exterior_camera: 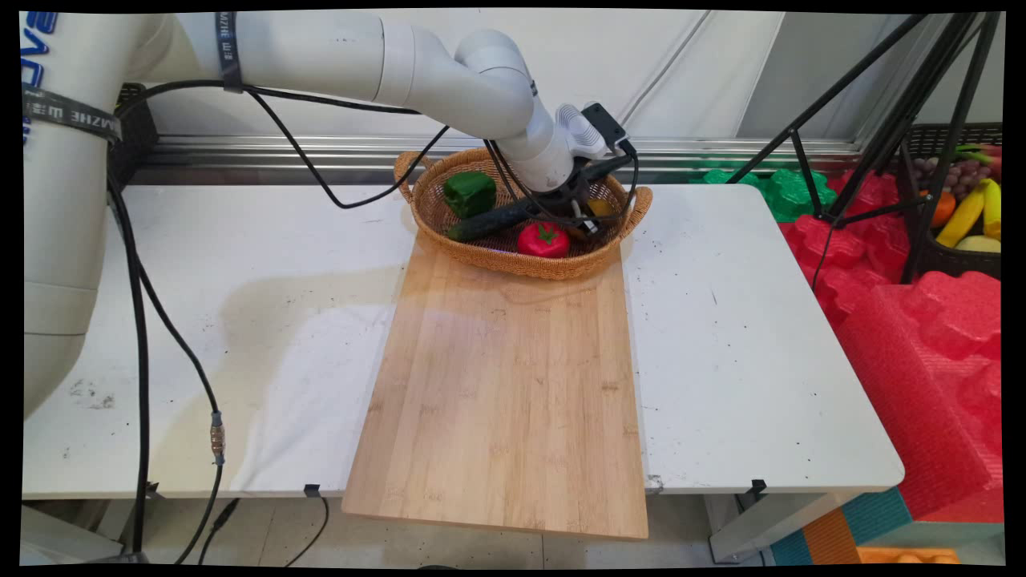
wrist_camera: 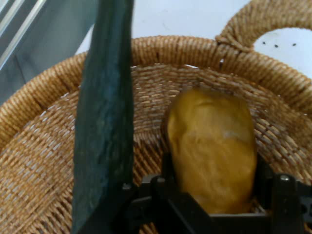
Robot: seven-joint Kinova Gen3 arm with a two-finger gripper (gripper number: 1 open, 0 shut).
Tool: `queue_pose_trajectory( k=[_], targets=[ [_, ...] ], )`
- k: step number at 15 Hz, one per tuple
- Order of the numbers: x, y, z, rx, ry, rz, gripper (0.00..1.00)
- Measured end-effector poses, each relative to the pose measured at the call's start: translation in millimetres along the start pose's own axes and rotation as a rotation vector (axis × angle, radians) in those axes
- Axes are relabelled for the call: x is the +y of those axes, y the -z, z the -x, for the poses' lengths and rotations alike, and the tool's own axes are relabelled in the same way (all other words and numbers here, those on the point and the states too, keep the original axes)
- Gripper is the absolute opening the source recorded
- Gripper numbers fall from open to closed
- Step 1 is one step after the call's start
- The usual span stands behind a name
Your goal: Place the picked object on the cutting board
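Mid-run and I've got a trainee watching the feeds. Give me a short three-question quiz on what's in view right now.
1. Multiple choice: inside the basket, what is the hand nearest to?
A. a cup
B. the yellow-brown piece
C. a knife
2. True or false: the tomato lies on the wooden board.
3. Fill in: the pepper beside the cucumber is ___ in colour.

Key:
1. B.
2. False: the tomato lies in the basket, not out on the wooden board.
3. green.
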Motion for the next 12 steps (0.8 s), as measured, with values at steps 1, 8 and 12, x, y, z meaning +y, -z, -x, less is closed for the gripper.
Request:
queue_pose_trajectory(
  k=[1,8,12],
  targets=[
    [-0.8,0.7,0.2,0.004,0.004,-0.004,0.0],
    [-3.0,40.8,-3.2,0.048,-0.017,-0.039,0.0],
    [7.4,98.0,-3.2,0.076,-0.091,-0.047,0.0]
  ],
)
